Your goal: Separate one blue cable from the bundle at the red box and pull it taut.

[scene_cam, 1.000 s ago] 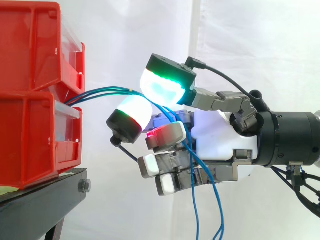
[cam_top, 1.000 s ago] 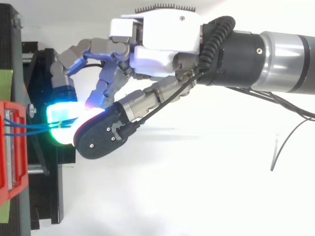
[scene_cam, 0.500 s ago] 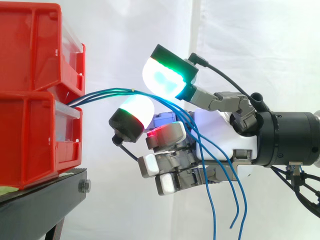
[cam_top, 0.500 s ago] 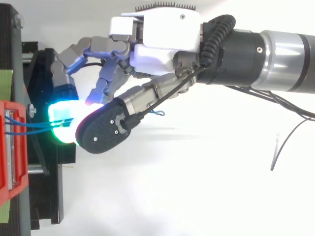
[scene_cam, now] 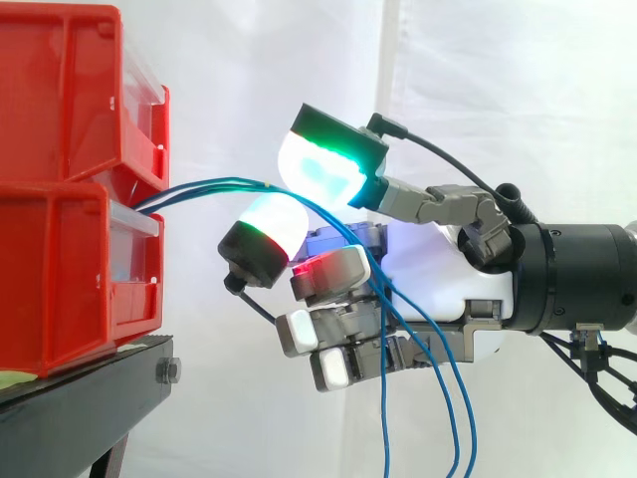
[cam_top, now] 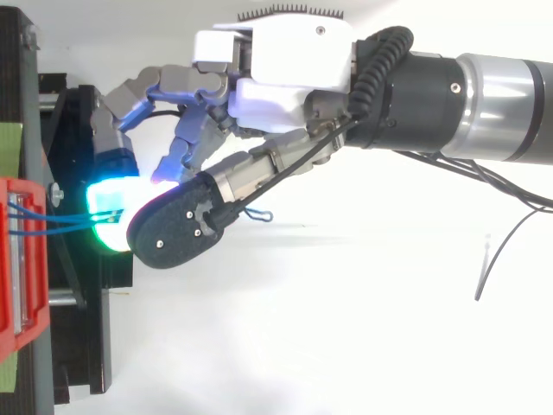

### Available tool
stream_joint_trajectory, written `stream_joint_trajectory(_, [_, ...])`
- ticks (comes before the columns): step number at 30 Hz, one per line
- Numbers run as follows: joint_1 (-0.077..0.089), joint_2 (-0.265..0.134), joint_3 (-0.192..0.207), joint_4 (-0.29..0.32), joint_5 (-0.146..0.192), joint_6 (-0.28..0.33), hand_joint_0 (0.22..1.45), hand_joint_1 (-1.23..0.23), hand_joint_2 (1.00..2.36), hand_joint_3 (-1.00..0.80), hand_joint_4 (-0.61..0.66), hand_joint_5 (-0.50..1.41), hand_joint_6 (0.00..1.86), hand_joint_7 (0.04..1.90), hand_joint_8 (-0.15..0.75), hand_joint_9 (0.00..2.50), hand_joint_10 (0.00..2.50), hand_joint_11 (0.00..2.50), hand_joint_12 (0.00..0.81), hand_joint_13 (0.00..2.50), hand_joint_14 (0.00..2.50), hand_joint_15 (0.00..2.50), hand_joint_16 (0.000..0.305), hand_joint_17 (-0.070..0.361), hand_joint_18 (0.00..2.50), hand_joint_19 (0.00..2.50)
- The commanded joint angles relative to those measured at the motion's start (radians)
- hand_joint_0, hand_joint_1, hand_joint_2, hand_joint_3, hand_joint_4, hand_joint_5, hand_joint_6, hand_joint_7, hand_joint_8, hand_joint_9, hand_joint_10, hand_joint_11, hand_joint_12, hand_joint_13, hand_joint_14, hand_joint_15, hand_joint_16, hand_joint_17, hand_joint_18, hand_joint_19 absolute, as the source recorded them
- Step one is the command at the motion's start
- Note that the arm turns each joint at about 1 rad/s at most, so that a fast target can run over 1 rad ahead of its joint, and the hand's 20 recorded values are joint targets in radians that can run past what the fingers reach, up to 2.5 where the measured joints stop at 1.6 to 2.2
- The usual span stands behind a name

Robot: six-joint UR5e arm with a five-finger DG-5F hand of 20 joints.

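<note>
Robot hand point(scene_cam: 438, 289) meeting a bundle of thin blue cables point(scene_cam: 214, 185) that leads out of stacked red plastic bins point(scene_cam: 60, 269).
The cables leave the gap between the upper and lower bin, straight ahead of the hand, and run close together, arching slightly upward, to the hand's front end. From there they fan apart, cross the near side of the hand and hang loose below it. It cannot be told whether the hand grips any cable or only touches the bundle. From above, a small blue cable loop point(cam_top: 257, 213) lies just beside the hand. The bins rest on a black metal stand point(scene_cam: 90, 398), ahead of and below the hand. A white curtain point(scene_cam: 498, 100) hangs behind it.
</note>
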Motion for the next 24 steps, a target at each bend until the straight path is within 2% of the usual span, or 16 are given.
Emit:
stream_joint_trajectory(1, [0.0, 0.0, 0.0, 0.0, 0.0, 0.0, 0.7, -0.86, 1.01, -0.35, -0.02, -0.2, 0.91, 1.06, 0.285, 1.1, 0.02, 1.35, 0.402, 0.97, 0.02, 0.64, 0.048, 0.108, 0.87, 0.68])
stream_joint_trajectory(7, [0.001, 0.0, 0.0, 0.003, 0.0, 0.0, 0.76, -0.89, 1.0, -0.5, -0.02, -0.2, 0.92, 1.05, 0.282, 1.12, 0.02, 1.35, 0.393, 1.0, 0.02, 0.65, 0.047, 0.105, 0.89, 0.67])
stream_joint_trajectory(15, [0.0, 0.0, 0.0, 0.0, 0.0, 0.0, 0.78, -0.92, 1.0, -0.5, 0.01, -0.19, 0.92, 1.05, 0.292, 1.16, 0.02, 1.37, 0.395, 1.03, 0.02, 0.66, 0.045, 0.101, 0.91, 0.67])
stream_joint_trajectory(24, [-0.002, 0.0, 0.0, 0.0, 0.0, 0.001, 0.74, -0.93, 1.0, -0.5, 0.05, -0.18, 0.91, 1.1, 0.294, 1.19, 0.02, 1.4, 0.395, 1.05, 0.03, 0.68, 0.044, 0.099, 0.92, 0.68])
